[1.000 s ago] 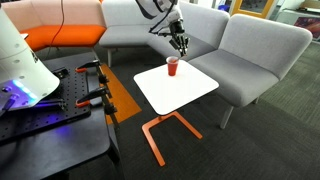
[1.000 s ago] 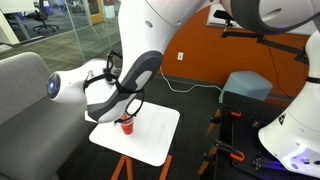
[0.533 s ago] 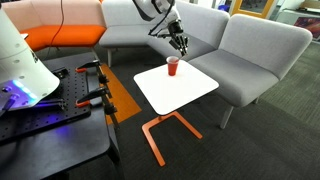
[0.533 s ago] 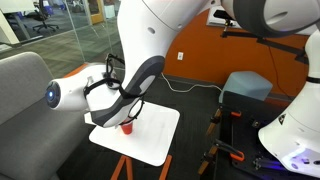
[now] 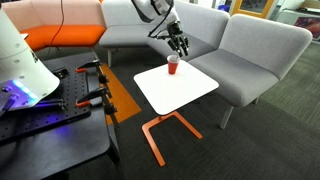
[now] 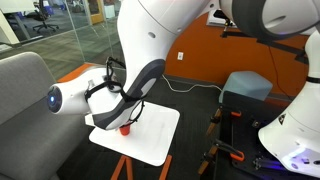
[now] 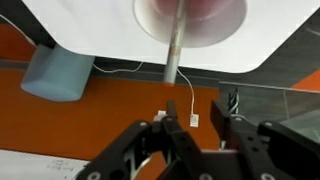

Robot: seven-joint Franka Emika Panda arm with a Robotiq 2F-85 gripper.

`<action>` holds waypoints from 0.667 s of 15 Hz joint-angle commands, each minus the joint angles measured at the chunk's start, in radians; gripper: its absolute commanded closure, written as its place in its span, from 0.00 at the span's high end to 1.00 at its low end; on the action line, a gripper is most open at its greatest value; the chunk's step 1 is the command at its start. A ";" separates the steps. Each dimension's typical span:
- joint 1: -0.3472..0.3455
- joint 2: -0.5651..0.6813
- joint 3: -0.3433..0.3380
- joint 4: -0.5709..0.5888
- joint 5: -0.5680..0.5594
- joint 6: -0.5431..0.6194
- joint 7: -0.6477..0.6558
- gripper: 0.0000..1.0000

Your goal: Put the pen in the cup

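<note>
The red cup (image 5: 173, 66) stands on the far part of the small white table (image 5: 185, 92). In an exterior view only a bit of the cup (image 6: 126, 128) shows under the arm. In the wrist view the cup's whitish rim (image 7: 190, 14) is at the top edge, and the pen (image 7: 171, 55), a thin greyish stick, leans out of it over the table (image 7: 80, 30). My gripper (image 7: 195, 125) is open and empty. It hovers just above and behind the cup in an exterior view (image 5: 180, 44).
Grey sofa seats (image 5: 255, 50) stand behind and beside the table, with an orange seat (image 5: 60, 38) further along. A black workbench with clamps (image 5: 60, 110) is close by. A pale blue box (image 7: 60, 75) lies by the orange wall.
The gripper has drawn slightly away from the cup. In one exterior view the arm now covers more of the cup. The cup has not moved.
</note>
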 commanded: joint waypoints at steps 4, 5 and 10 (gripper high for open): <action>-0.020 -0.048 0.019 -0.036 0.000 0.051 0.043 0.97; -0.024 -0.062 0.018 -0.041 0.005 0.053 0.054 1.00; -0.069 -0.152 0.037 -0.075 0.058 0.033 0.014 1.00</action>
